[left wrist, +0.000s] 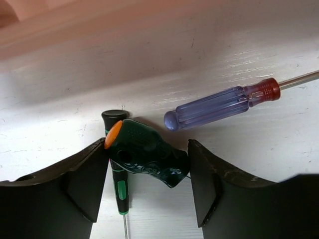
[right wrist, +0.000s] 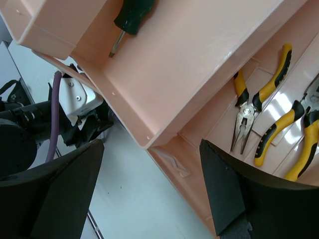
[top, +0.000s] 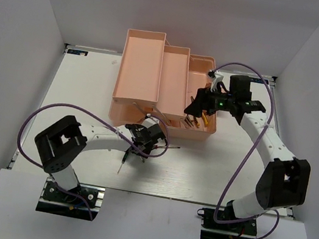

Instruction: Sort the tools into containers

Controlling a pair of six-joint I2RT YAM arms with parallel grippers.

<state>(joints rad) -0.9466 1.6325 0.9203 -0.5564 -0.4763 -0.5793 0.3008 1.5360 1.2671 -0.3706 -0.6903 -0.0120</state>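
Observation:
My left gripper (left wrist: 148, 167) (top: 145, 140) is low over the table just in front of the pink toolbox (top: 142, 61). Its fingers (left wrist: 89, 179) press both ends of a stubby dark-green screwdriver with an orange cap (left wrist: 144, 152). A thin black-and-green screwdriver (left wrist: 120, 186) (top: 122, 162) lies under it. The blue-and-red-handled screwdriver (left wrist: 219, 104) (top: 168, 146) lies on the table just beyond. My right gripper (right wrist: 149, 199) (top: 198, 108) is open and empty above the toolbox's front right part. Two yellow-handled pliers (right wrist: 249, 109) (right wrist: 299, 124) lie in the bottom compartment. A green-handled screwdriver (right wrist: 130, 17) lies in an upper tray (right wrist: 199, 64).
The toolbox stands open at the back middle, its two trays stepped out to the left (top: 174, 72). White walls close in the table on the left, right and back. The left arm's wrist and purple cable (right wrist: 55, 119) show beside the toolbox.

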